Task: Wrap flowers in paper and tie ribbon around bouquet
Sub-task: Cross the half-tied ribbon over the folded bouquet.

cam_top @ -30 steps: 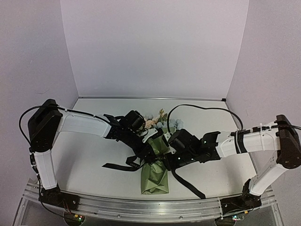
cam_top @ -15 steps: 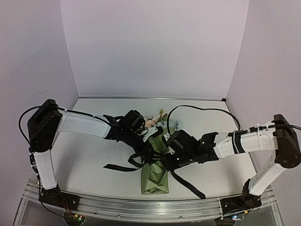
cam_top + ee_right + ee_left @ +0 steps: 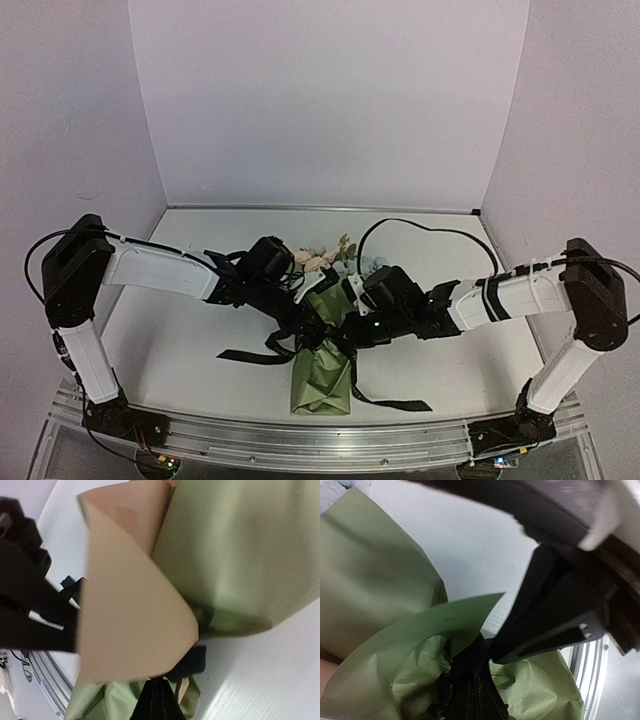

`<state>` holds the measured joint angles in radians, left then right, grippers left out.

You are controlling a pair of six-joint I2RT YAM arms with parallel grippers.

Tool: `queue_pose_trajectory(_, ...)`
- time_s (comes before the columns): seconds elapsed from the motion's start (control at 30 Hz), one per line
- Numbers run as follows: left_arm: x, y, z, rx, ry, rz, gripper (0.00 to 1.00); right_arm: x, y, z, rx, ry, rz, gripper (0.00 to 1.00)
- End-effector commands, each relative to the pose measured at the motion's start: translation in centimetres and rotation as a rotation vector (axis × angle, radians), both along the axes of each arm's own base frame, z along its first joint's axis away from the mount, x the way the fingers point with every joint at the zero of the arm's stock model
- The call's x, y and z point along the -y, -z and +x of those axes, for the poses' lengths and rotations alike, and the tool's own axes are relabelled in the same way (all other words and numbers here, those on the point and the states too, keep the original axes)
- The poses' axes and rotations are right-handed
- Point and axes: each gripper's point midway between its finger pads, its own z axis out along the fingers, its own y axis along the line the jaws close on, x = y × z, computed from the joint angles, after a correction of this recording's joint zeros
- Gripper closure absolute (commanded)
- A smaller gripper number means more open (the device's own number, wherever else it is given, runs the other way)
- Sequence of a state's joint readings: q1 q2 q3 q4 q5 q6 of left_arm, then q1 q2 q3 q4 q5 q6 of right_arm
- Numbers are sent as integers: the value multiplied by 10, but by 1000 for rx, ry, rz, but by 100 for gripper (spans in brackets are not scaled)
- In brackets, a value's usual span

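Both arms have shifted a little to the left with the bundle since a second ago, the left gripper (image 3: 308, 328) has gone from parted to clenched, and the right-hand tail of the ribbon (image 3: 395, 405) has swung from a slant to lie nearly level along the near edge of the table (image 3: 180, 340). From above, the bouquet (image 3: 325, 362) lies in the centre of the table with its narrow end toward the arms' bases and the flowers (image 3: 325, 260) pointing at the back wall. The right gripper (image 3: 346, 340) meets the left one at the waist of the cone, where the ribbon crosses, likely so each can pull a side and draw the tie snug. One loose tail trails left, the other right. In the left wrist view, olive paper (image 3: 375, 580) fills most of the picture and gathers into a pinch, where a dark bunch of ribbon (image 3: 470, 667) runs down into this arm's closed fingers, which look clamped on it; the other arm's black fingers press in from the right at the same spot. In the right wrist view, the paper's tan side (image 3: 130, 590) folds over the green, and a short strip of ribbon (image 3: 192, 662) leads to the shut fingertips at the bottom edge, apparently held. The knot does not yet look finished.
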<state>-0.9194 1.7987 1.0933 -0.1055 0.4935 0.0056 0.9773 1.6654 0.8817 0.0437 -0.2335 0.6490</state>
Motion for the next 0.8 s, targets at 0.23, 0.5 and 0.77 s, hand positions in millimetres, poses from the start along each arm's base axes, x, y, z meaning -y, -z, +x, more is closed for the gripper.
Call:
queue_pose_trajectory(0.23, 9, -37, -8, -50, 41, -152, 100, -13, -1, 26, -16, 110, 176, 100)
queue_pose_trajectory(0.5, 11, -32, -12, -107, 42, -151, 100, -9, -2, 33, 27, 150, 180, 100)
queue_pose_trajectory(0.77, 14, -20, -13, -171, 35, -120, 95, -14, -2, 41, 39, 172, 228, 100)
